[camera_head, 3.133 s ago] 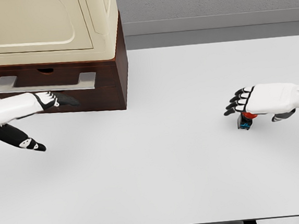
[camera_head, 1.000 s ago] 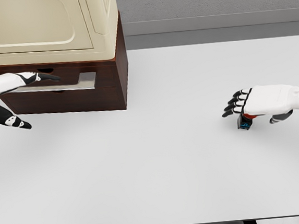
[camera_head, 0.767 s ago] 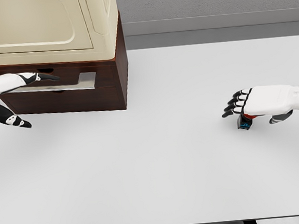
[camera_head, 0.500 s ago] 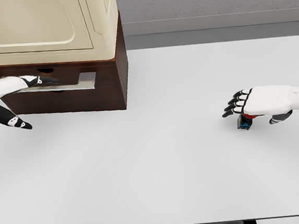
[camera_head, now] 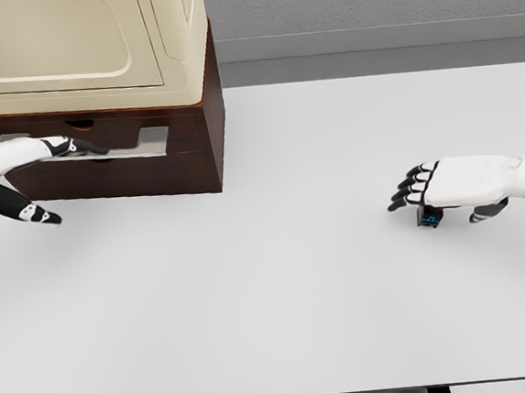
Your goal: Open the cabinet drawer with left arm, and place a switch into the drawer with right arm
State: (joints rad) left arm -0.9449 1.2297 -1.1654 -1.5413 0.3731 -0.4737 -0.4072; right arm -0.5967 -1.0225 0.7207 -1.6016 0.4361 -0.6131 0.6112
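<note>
Table [camera_head: 283, 323]: a white top filling most of the head view, with a grey wall band seen behind its far edge.

Cabinet [camera_head: 199, 156]: a dark brown wooden body set at the far left of the table, topped by a cream housing [camera_head: 75, 47] with rounded panel outlines. Its right side face is turned toward the table's middle.

Drawer [camera_head: 114, 177]: set in the cabinet's front face and seen shut, flush with the front. A flat metallic handle [camera_head: 152, 142] is mounted across it, its right end left uncovered.

Left hand [camera_head: 30, 162]: entered from the left edge. The long fingers [camera_head: 83, 148] are stretched along the handle bar, lying on or just over it; whether the bar is truly gripped cannot be told. The thumb [camera_head: 25, 210] is held well below, pointing down and right in front of the drawer face, so the hand is shown spread apart rather than closed.

Right hand [camera_head: 450, 189]: entered from the right edge, palm down over the table's right part. The dark fingertips [camera_head: 407, 191] are loosely curled and pointed left, nothing being clamped.

Switch [camera_head: 429, 216]: a small dark block with blue markings, resting on the table directly under the right hand's knuckles, well apart from the cabinet. Contact with the hand cannot be told.
</note>
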